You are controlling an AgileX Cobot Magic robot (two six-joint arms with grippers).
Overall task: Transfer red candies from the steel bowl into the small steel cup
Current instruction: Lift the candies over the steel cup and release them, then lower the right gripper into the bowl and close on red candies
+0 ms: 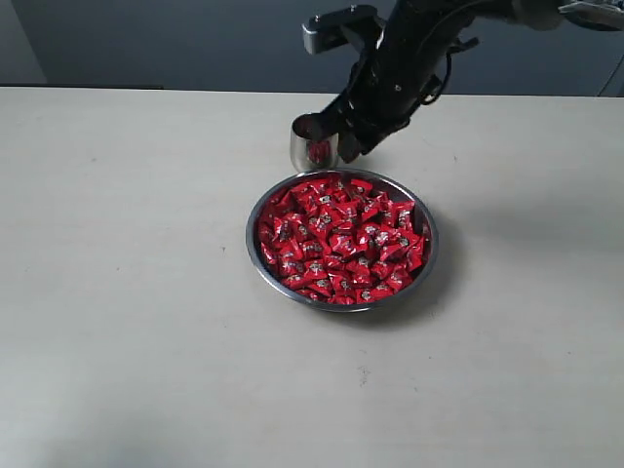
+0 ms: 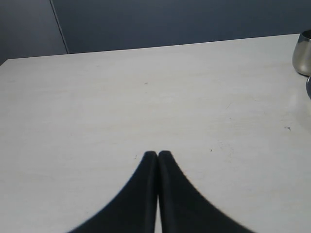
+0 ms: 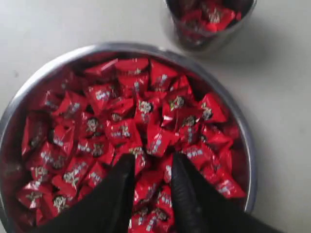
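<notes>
The steel bowl [image 1: 255,210] sits mid-table, heaped with red candies [image 1: 341,239]. Just behind it stands the small steel cup [image 1: 312,146], which holds a few red candies [image 3: 209,14]. My right gripper [image 1: 343,144] hangs over the bowl's far rim, right beside the cup. In the right wrist view the right gripper [image 3: 153,162] is open above the candy pile [image 3: 131,116], and nothing is pinched between its fingers. The bowl rim [image 3: 243,131] and cup [image 3: 214,41] both show there. My left gripper [image 2: 158,154] is shut and empty over bare table, outside the exterior view.
The light table [image 1: 127,292] spreads wide around the bowl. A dark wall runs behind its far edge. In the left wrist view the cup [image 2: 302,53] and a sliver of the bowl rim [image 2: 308,87] show at the picture's edge.
</notes>
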